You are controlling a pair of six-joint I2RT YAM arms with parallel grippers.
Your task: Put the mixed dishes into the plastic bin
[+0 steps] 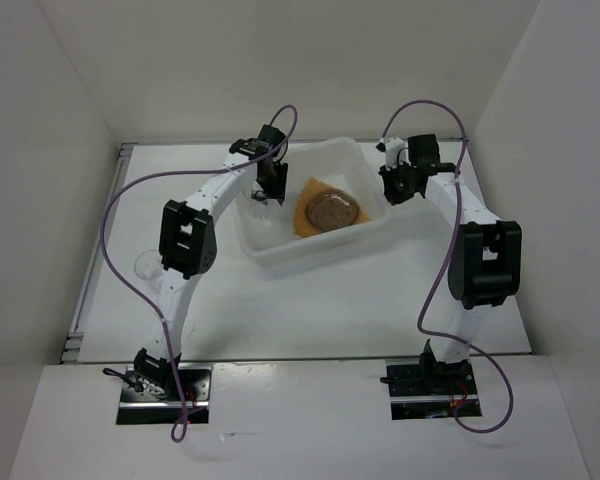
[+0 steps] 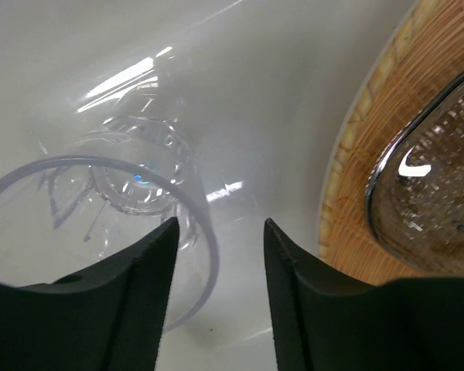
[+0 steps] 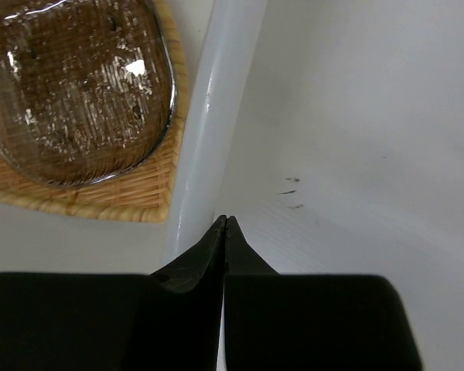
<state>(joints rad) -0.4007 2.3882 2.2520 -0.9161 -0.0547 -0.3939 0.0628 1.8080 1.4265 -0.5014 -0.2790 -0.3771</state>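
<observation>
My left jaws stand spread above a clear ribbed cup standing upright in the plastic bin, left of the woven plate. My right jaws are pressed together, empty. The cup looks light, slick and thin-walled, so I judge a gentle pinch across its rim is best.

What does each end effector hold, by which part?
Nothing. The left end effector stands open over a clear cup; the right end effector is shut empty.

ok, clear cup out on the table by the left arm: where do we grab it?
Probably the rim, from straight above with the left gripper: the clear cup reads as a round ring from overhead, so it seems to stand upright. One finger inside the wall, one outside.
</observation>
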